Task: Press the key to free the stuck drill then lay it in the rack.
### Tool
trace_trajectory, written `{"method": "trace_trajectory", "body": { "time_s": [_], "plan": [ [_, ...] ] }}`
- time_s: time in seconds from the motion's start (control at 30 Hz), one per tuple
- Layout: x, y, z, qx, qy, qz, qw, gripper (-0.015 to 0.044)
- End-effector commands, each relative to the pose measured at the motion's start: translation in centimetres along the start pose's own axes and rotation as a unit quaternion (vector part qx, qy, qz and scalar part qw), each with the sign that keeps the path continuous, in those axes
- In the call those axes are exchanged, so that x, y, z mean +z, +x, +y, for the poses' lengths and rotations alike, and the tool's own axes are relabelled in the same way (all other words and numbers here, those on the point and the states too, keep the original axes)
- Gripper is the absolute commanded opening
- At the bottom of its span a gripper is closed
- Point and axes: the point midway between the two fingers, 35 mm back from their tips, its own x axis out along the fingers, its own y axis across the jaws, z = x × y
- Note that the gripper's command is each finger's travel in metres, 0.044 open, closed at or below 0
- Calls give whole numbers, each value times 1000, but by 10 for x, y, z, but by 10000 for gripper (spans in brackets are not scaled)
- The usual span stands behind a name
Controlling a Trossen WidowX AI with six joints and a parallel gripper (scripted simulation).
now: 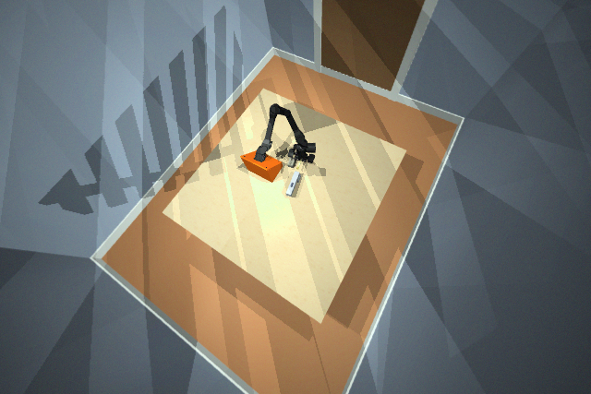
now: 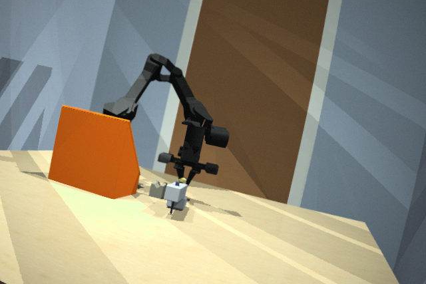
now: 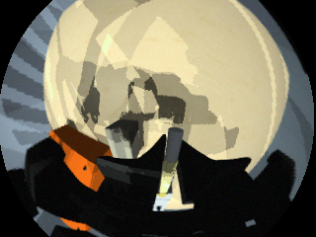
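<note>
My gripper (image 1: 299, 162) (image 2: 184, 181) (image 3: 169, 137) points down and is shut on the drill (image 2: 182, 179) (image 3: 169, 170), a thin rod with a dark grey end and a yellow end. The drill's yellow end meets the white block (image 1: 293, 185) (image 2: 176, 192) (image 3: 160, 202) in the wrist view; how deep it sits is hidden. The dark blue key (image 2: 177, 183) cannot be made out; how far down it is, I cannot tell. The grey notched rack (image 1: 291, 161) (image 2: 158, 190) (image 3: 120, 140) stands beside the drill, empty.
A tall orange box (image 1: 261, 168) (image 2: 92, 153) (image 3: 81, 163) stands on the rack's other side, close to the arm's base. All stand on the pale wooden table top (image 1: 295, 246) (image 2: 240, 257). Striped shadows cross it.
</note>
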Motion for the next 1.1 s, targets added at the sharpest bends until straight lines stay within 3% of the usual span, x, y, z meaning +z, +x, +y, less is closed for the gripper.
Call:
{"method": "trace_trajectory", "body": {
  "time_s": [0.0,1.07],
  "plan": [
    [1,-3,0,-1,-4,-2,1000,0],
    [2,-16,0,-1,-4,-2,1000,0]
  ]
}}
